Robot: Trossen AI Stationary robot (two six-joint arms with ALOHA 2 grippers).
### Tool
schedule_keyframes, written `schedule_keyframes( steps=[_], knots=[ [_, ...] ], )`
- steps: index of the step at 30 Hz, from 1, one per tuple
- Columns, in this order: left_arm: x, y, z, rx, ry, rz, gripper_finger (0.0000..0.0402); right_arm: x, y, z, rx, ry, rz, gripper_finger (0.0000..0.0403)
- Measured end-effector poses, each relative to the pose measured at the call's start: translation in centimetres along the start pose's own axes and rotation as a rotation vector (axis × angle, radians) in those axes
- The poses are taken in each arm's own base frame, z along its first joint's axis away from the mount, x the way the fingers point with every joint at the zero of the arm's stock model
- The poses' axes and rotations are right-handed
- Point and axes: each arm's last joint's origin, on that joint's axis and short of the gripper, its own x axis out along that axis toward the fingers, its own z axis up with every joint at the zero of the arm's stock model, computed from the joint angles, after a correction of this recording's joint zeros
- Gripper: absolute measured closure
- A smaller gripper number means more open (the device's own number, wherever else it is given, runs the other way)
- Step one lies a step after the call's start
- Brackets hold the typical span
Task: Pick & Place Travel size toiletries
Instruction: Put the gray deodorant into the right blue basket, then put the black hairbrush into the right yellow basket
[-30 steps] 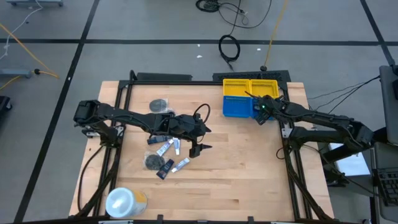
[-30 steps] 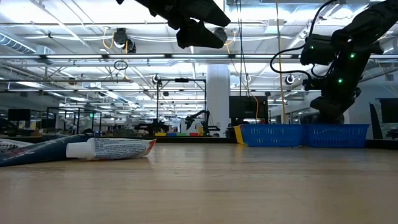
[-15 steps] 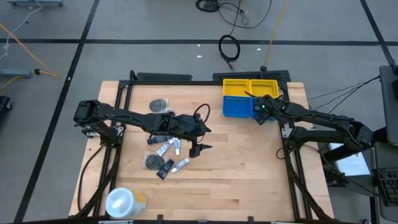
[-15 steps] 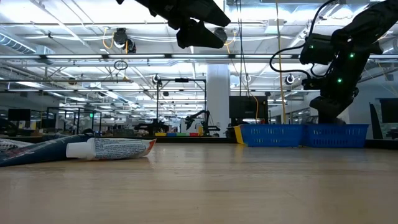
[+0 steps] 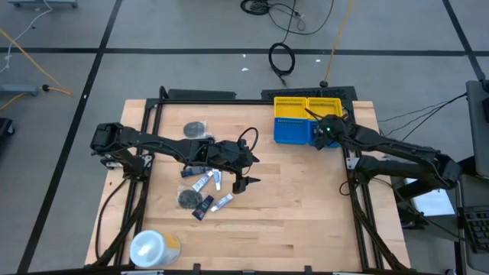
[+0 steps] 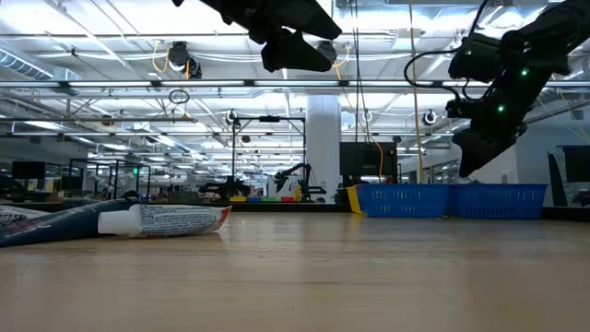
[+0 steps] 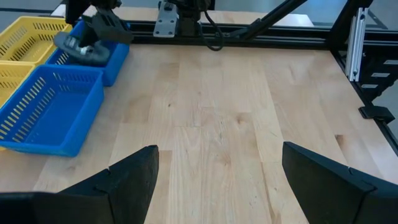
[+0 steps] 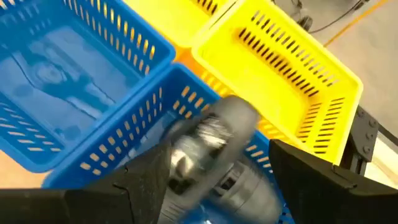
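The travel size toiletries lie left of centre: a dark round piece (image 5: 197, 128), white and blue tubes (image 5: 202, 181), a second dark round piece (image 5: 186, 198), a navy tube (image 5: 202, 208) and a white tube (image 5: 223, 202). Just right of them, above the table, my left gripper (image 5: 246, 183) hangs open over bare wood (image 7: 219, 149). At the far right, my right gripper (image 5: 321, 136) hangs over the blue bin (image 5: 293, 131), its fingers wide apart. A blurred grey piece (image 8: 211, 146) shows between them, in the bin. My right gripper slants down over the blue bin's wall (image 8: 155, 118). The grey piece (image 7: 81, 50) shows just below its fingertips, down in the bin. It is blurred, and I cannot tell whether the fingers touch it.
A yellow bin (image 5: 307, 107) stands behind the blue one at the far right. A large white-and-yellow roll (image 5: 153, 248) lies at the near left corner. Bare wood stretches across the middle and near right. Black frame rails (image 5: 359, 191) run along the table's sides.
My right gripper has risen a little and tipped above the blue bin. The left arm and the toiletries on the table have kept still.
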Motion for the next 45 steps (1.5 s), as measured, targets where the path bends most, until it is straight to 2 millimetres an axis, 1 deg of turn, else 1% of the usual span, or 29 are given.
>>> schedule_keyframes(
  steps=[5, 9, 12, 15, 18, 21, 24, 29, 32, 35, 41, 45],
  knots=[
    [0.0, 0.0, -0.4, -0.009, 0.042, 0.003, 0.0066, -0.9, -0.2, 0.1, 0.026, -0.047, 0.083, 0.014],
    [-0.5, 0.1, -0.9, -0.027, 0.113, 0.02, 0.0066, -1.5, -0.2, 0.1, 0.048, -0.075, 0.184, 0.014],
    [-1.2, 0.2, -1.5, -0.045, 0.188, 0.073, 0.0066, -1.9, 0.0, 0.3, 0.055, -0.107, 0.276, 0.014],
    [-1.8, 0.5, -1.9, -0.065, 0.248, 0.144, 0.0066, -2.5, 0.6, 0.7, 0.062, -0.161, 0.383, 0.014],
    [-2.3, 0.7, -2.5, -0.131, 0.302, 0.23, 0.0066, -3.2, 1.6, 1.3, 0.058, -0.226, 0.495, 0.0141],
    [-3.1, 1.1, -3.7, -0.18, 0.415, 0.356, 0.0066, -4.0, 2.8, 1.8, 0.032, -0.302, 0.583, 0.0143],
    [-3.8, 1.7, -4.4, -0.225, 0.469, 0.504, 0.0066, -4.8, 3.8, 2.1, 0.006, -0.366, 0.646, 0.0146],
    [-5.0, 3.3, -5.5, -0.311, 0.555, 0.721, 0.0066, -6.0, 5.3, 2.4, -0.027, -0.445, 0.733, 0.0147],
    [-5.4, 4.6, -6.1, -0.342, 0.563, 0.831, 0.0066, -6.3, 5.9, 2.3, -0.04, -0.465, 0.72, 0.0147],
    [-5.6, 6.3, -6.9, -0.39, 0.578, 0.893, 0.0066, -6.4, 6.5, 2.2, -0.051, -0.47, 0.699, 0.0147],
    [-6.3, 9.9, -8.3, -0.642, 0.538, 1.044, 0.0066, -6.5, 7.5, 2.1, -0.067, -0.474, 0.733, 0.0147],
    [-6.4, 11.7, -8.7, -0.724, 0.532, 1.066, 0.0066, -6.3, 8.1, 2.2, -0.069, -0.48, 0.722, 0.0147]
  ],
)
